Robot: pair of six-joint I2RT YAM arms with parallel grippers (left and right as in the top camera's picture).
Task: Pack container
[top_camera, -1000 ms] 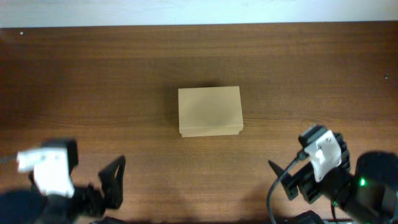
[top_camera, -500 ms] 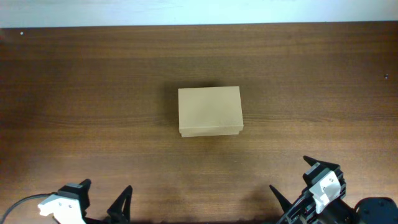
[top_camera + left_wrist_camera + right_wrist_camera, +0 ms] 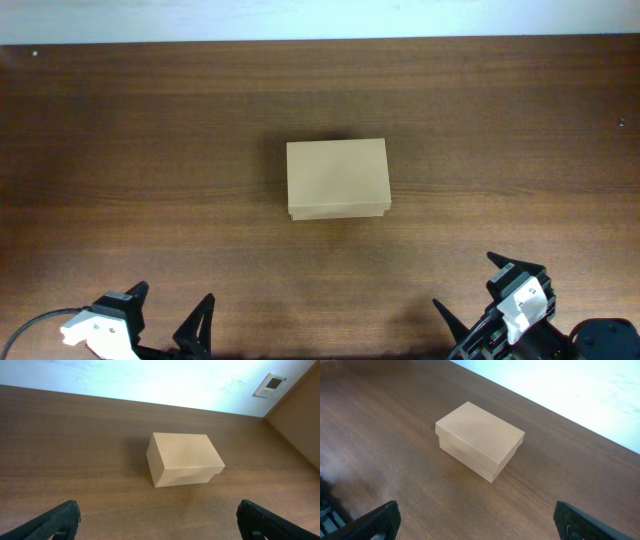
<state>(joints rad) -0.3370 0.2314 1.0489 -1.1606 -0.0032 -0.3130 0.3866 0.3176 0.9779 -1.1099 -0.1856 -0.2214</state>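
Note:
The container, a tan cardboard box [image 3: 337,179] with its flap lid shut, sits at the middle of the wooden table. It also shows in the left wrist view [image 3: 184,459] and the right wrist view [image 3: 479,440]. My left gripper [image 3: 170,322] is open and empty at the front left edge, well short of the box; its fingertips frame bare wood in the left wrist view [image 3: 158,520]. My right gripper [image 3: 478,305] is open and empty at the front right edge, its fingertips spread wide in the right wrist view [image 3: 476,520].
The dark brown wooden table [image 3: 150,130] spreads all round the box. A pale wall runs along its far edge [image 3: 300,18]. A small wall panel [image 3: 273,383] shows at the top right of the left wrist view.
Both arms drew back toward the front edge between the earliest frame and half a second ago, then held still. The box has not moved.

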